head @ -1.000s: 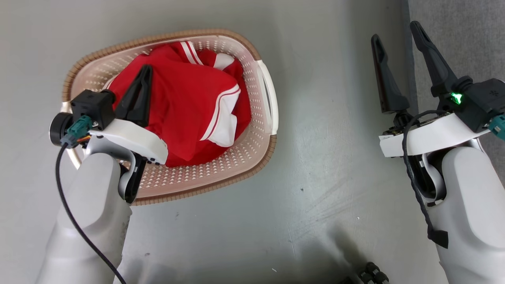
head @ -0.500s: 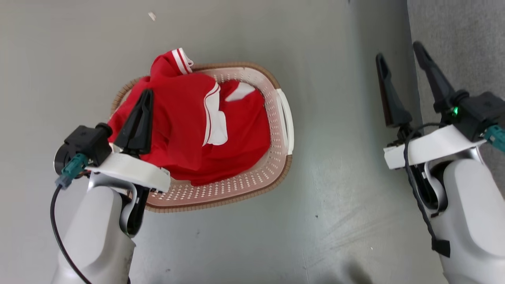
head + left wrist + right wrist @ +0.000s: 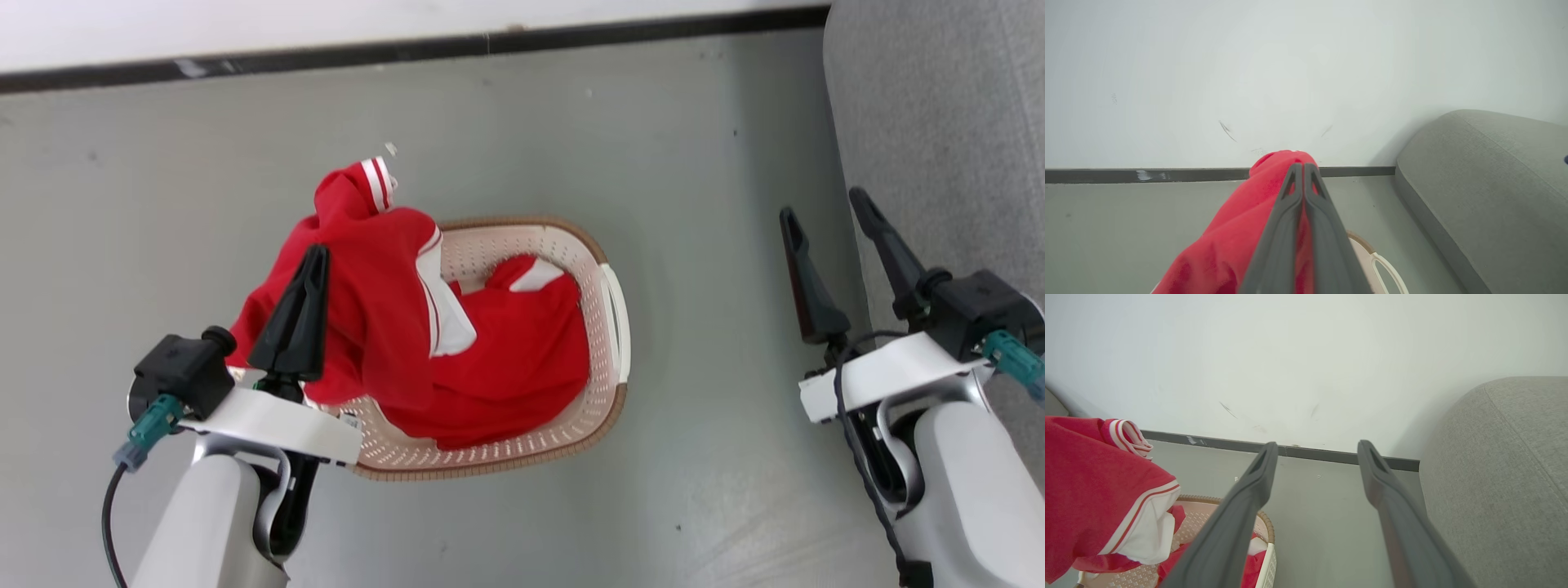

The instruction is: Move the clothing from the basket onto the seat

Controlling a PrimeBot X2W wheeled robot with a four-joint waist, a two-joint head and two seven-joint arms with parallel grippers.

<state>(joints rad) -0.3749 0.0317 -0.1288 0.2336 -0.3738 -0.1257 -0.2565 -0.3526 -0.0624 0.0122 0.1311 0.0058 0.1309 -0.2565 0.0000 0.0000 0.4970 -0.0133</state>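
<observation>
The striped red garment [image 3: 359, 302] hangs above the basket's [image 3: 506, 245] left side, pinched in the left gripper [image 3: 317, 255], whose fingers are closed on it. A second red garment [image 3: 522, 359] lies inside the basket. The basket stands on a grey floor [image 3: 694, 163], with a white wall [image 3: 326, 20] and dark skirting [image 3: 571, 37] beyond it. Right of the basket, beside the grey sofa [image 3: 939, 122], the right gripper [image 3: 823, 206] points toward the wall, its fingers spread and empty.

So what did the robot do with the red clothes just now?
The left gripper, shut on the striped red garment, lifted it partly out of the basket. The rest of the red clothing stayed inside, and the right gripper stayed open and empty. The camera moved too.
</observation>
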